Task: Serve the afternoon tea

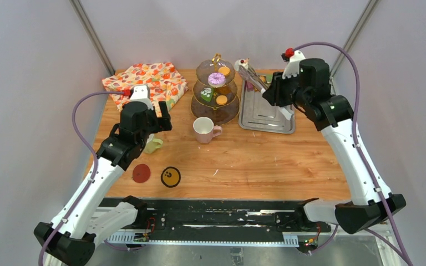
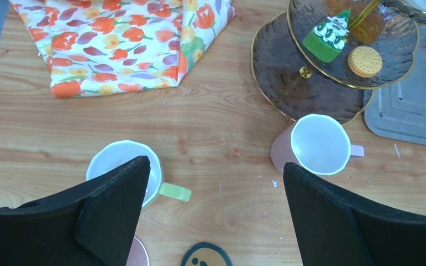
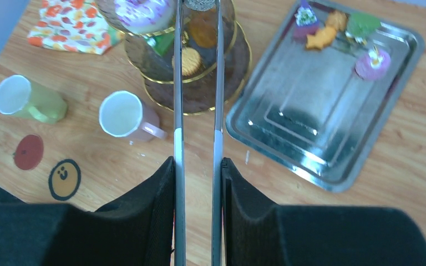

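Note:
The brown-glass three-tier stand [image 1: 216,108] holds a purple doughnut [image 1: 217,78], an orange biscuit [image 2: 364,61] and a green cake [image 2: 327,36]. My right gripper [image 3: 198,160] is shut on the metal tongs [image 3: 178,83]. Their tips are just right of the stand's top tier, cut off by the right wrist view's upper edge. They hold a cherry cupcake [image 3: 373,62]; other pastries lie at the steel tray's far corner. The pink mug [image 1: 204,128] stands before the stand. My left gripper [image 2: 216,166] hangs open above the table, one finger over the yellow-green mug [image 2: 116,160].
The steel tray [image 1: 266,119] lies right of the stand. A floral cloth [image 1: 147,80] covers the far left. A red coaster [image 1: 141,173] and a yellow smiley coaster [image 1: 170,177] lie near the front left.

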